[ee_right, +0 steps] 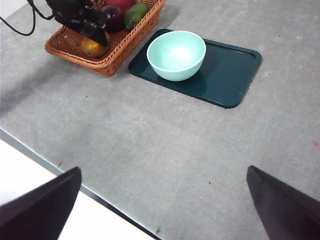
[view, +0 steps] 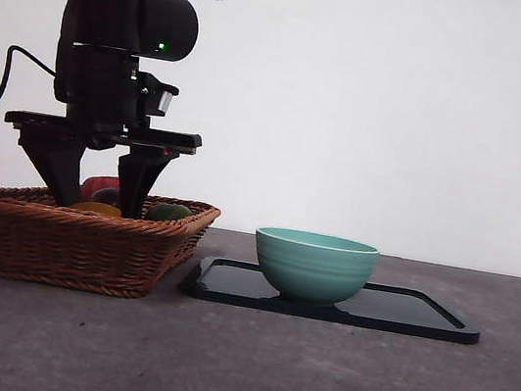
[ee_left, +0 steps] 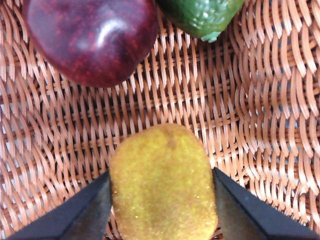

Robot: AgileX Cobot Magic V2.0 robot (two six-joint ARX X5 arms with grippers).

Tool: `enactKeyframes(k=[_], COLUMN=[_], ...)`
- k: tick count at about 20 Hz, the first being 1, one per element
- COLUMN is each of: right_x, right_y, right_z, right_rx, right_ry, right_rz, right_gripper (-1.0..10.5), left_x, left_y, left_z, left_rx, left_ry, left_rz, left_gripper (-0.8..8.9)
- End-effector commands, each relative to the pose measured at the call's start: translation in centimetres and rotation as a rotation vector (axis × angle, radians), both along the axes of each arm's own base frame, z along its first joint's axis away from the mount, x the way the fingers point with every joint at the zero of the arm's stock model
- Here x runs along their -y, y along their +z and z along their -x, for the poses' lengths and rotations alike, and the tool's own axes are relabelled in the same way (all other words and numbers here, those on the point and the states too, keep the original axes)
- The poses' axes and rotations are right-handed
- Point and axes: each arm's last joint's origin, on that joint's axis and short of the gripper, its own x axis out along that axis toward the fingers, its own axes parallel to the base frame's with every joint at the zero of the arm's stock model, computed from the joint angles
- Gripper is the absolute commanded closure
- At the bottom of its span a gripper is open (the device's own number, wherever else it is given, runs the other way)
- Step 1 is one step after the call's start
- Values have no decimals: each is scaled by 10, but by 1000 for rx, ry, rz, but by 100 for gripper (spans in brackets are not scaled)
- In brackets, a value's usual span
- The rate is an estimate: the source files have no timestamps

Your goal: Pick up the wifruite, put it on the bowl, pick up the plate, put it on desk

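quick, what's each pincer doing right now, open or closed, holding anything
Left pincer: closed, gripping the wifruite in the wicker basket.
Right pincer: open, holding nothing, above the desk.

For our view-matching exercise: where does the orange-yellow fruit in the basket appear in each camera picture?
Front view: the orange-yellow fruit just peeks over the wicker basket rim, between the left gripper fingers.
Left wrist view: it fills the lower centre, between both fingers.
Right wrist view: small, in the basket at upper left, partly behind the left arm.
Shared landmark: the dark red fruit.
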Motion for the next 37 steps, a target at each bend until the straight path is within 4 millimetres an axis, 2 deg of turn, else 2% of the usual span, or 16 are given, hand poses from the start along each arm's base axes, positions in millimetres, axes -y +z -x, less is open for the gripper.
enactKeyframes(k=[1, 3, 5, 8, 11, 13, 15, 20, 24, 31, 37], right_x=[0, 0, 0, 0, 0, 0, 0, 0, 0, 0, 0], right_y=[3, 3, 3, 3, 3, 3, 3, 3, 3, 3, 3], right_z=[0, 0, 0, 0, 0, 0, 0, 0, 0, 0, 0], right_rx=[16, 16, 13, 8, 8, 8, 9, 9, 10, 7, -7], right_ry=[7, 7, 3, -1, 0, -1, -1, -1, -1, -3, -17], right_rz=[-5, -6, -11, -16, -15, -15, -16, -16, -16, -18, -36], right_gripper=[272, 272, 272, 272, 272, 272, 272, 272, 272, 272, 272], left_x=[3, 4, 4, 3, 1, -4, -12, -36, -53, -72, -100], left_y=[-4, -4, -2, 14, 44, 67, 93, 162, 195, 210, 191], left_z=[-4, -4, -4, -6, -2, 9, 25, 83, 135, 211, 266], left_rx=[-3, -3, -1, 9, 50, 95, 146, 292, 335, 336, 401], left_ry=[-5, -9, -18, -32, -52, -66, -83, -173, -281, -515, -569], left_rz=[-5, -6, -7, -9, 2, 17, 34, 162, 253, 408, 455], left_gripper=[521, 349, 257, 249, 250, 250, 251, 251, 251, 251, 251])
